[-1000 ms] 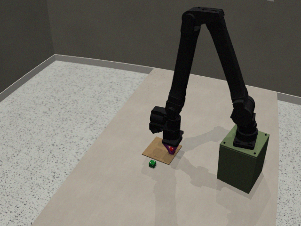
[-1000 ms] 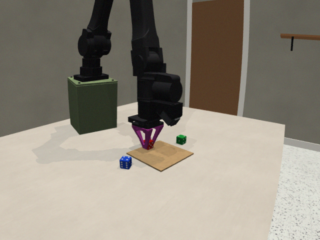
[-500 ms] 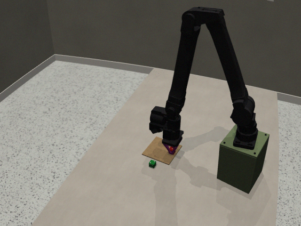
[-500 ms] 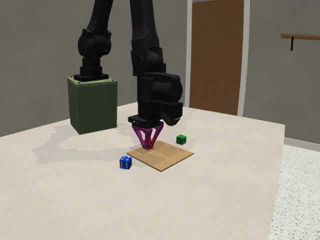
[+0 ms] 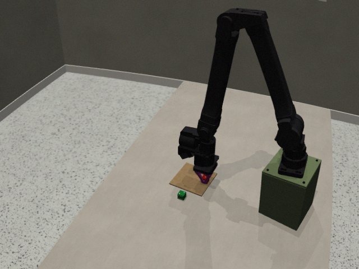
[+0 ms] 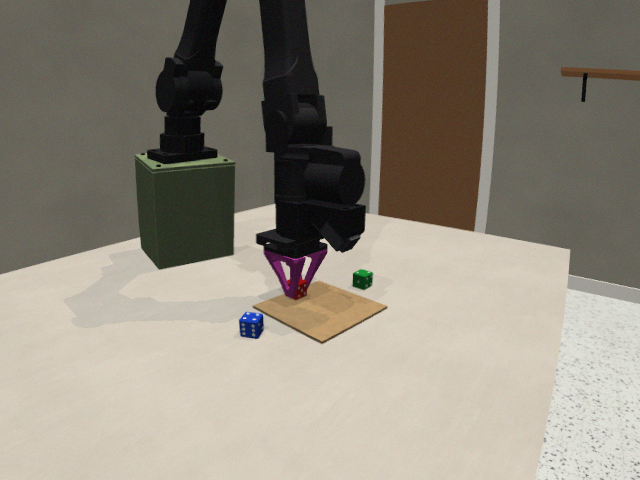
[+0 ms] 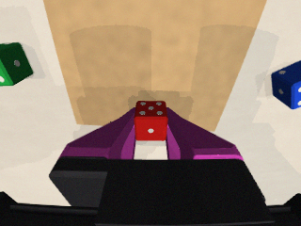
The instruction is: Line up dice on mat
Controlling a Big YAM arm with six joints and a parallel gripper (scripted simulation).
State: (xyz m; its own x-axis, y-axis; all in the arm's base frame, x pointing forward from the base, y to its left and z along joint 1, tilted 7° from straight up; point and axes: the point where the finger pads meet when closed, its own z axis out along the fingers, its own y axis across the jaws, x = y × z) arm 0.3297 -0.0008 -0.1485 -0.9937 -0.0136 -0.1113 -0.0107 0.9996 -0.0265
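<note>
My gripper point(image 5: 204, 177) point(image 6: 298, 290) point(image 7: 150, 113) has purple fingers and is shut on a red die point(image 5: 204, 177) point(image 6: 300, 289) point(image 7: 150, 121). It holds the die low at the edge of the tan mat point(image 5: 185, 182) point(image 6: 336, 312) point(image 7: 160, 56) nearest the base. The die's top face shows one pip in the wrist view. A green die point(image 5: 182, 194) point(image 6: 362, 279) point(image 7: 13, 64) stands on the table just off the mat on one side. A blue die point(image 6: 251, 324) point(image 7: 288, 85) stands on the table off the opposite side; the arm hides it in the top view.
The arm's green base block point(image 5: 286, 188) point(image 6: 185, 206) stands on the table point(image 5: 139, 226) point(image 6: 155, 403) behind the mat. The table edge drops to a speckled floor point(image 5: 58, 121) point(image 6: 594, 387) on both sides.
</note>
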